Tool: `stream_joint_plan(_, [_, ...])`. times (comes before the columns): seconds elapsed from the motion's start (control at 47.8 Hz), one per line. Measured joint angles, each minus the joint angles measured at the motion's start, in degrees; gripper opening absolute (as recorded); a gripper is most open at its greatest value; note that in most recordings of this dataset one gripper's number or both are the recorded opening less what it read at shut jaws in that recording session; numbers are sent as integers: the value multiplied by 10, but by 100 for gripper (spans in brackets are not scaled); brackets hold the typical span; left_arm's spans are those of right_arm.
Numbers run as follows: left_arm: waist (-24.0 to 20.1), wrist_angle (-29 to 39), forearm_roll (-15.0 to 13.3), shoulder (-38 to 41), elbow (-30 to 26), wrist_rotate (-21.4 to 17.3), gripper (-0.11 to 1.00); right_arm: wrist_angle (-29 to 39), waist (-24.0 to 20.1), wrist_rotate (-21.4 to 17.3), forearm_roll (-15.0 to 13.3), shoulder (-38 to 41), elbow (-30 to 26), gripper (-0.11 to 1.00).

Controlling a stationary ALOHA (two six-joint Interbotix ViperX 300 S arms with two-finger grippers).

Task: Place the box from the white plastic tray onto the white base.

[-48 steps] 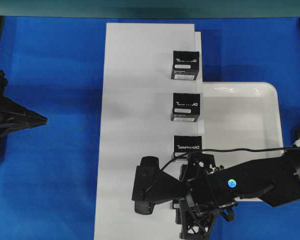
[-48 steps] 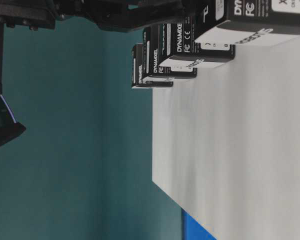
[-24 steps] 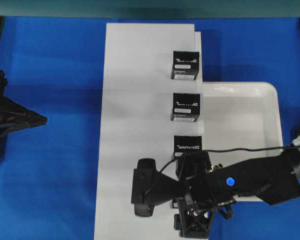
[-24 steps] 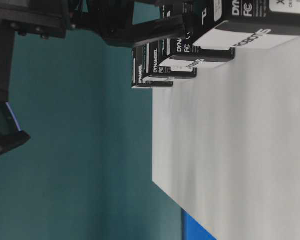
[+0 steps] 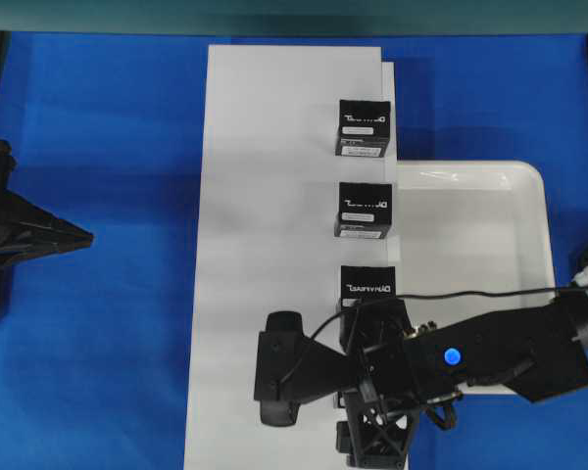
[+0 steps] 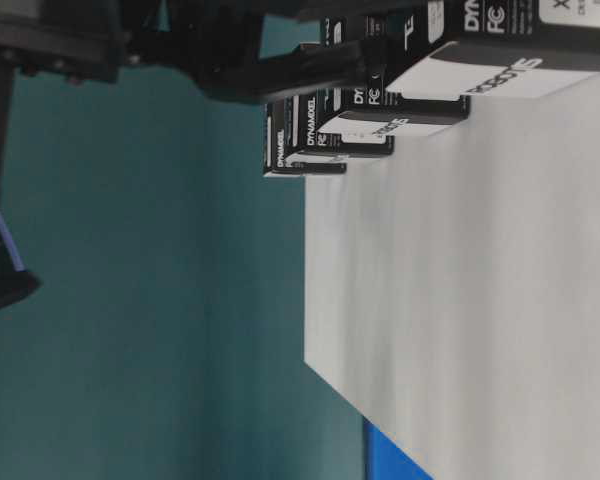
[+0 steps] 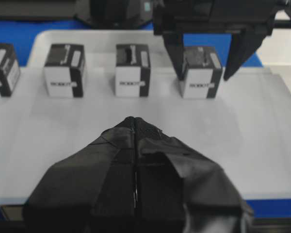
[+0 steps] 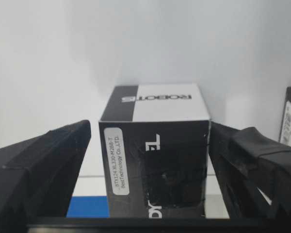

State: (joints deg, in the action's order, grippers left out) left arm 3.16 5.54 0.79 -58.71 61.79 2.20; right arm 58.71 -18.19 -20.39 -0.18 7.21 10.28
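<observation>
The box (image 8: 155,160) is black with a small white sticker and stands on the white base (image 5: 274,196), last in the row of boxes. My right gripper (image 8: 150,145) is open, one finger on each side of the box with a narrow gap showing on both. In the left wrist view the same box (image 7: 200,73) sits between the right gripper's (image 7: 203,60) two dark fingers. In the overhead view the right arm hides it. The white plastic tray (image 5: 490,245) lies right of the base. My left gripper (image 7: 135,119) is shut on nothing, out at the far left (image 5: 86,235).
Three black boxes with white lettering (image 5: 364,127) (image 5: 364,210) (image 5: 368,284) stand in a line along the base's right side, the nearest one close beside the right gripper. Blue cloth (image 5: 108,343) covers the table around the base.
The right gripper's jaws have spread apart and let go of the box, which stays on the base. The right arm has shifted slightly left. The left arm has not moved.
</observation>
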Motion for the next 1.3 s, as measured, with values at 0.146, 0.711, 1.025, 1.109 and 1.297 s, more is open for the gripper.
stream_joint_plan(0.146, [0,4,0,-4,0,0,-7,-1,8,0,-6,-30,-14,99])
stream_joint_plan(0.711, [11,4,0,-6,0,-1,-7,-4,30,-1,-97,-153,-42,99])
stream_joint_plan(1.025, [11,3,0,-8,0,0,-7,-73,80,2,-103,-270,30,99])
stream_joint_plan(1.109, [11,3,-1,-9,-1,0,-7,-113,98,4,-104,-321,69,99])
stream_joint_plan(1.297, [11,4,-1,-15,-1,0,-7,-216,119,4,-116,-415,163,99])
